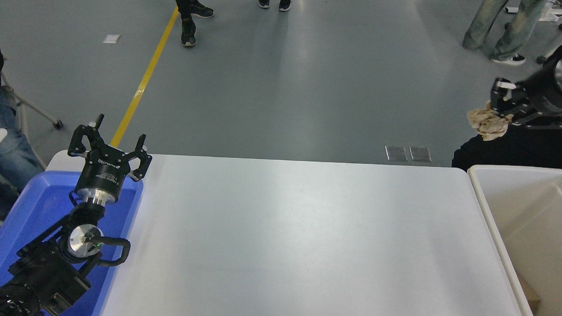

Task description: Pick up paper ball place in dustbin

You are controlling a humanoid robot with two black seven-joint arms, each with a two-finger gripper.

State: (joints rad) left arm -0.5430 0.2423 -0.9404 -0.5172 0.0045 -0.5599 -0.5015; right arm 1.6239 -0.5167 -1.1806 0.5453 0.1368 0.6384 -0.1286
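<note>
My right gripper [498,105] comes in from the right edge, raised high, and is shut on the tan-brown paper ball [488,122]. The ball hangs in the air up and slightly to the right of the far left corner of the cream dustbin [494,212], which stands at the table's right end. A brown scrap lies at the dustbin's bottom [531,293]. My left gripper [111,145] is open and empty, parked at the lower left over the blue tray.
A blue plastic tray [31,214] sits at the table's left end under my left arm. The white table [296,242] lies between tray and dustbin. People's legs stand on the grey floor at the top; a seated person is at the left edge.
</note>
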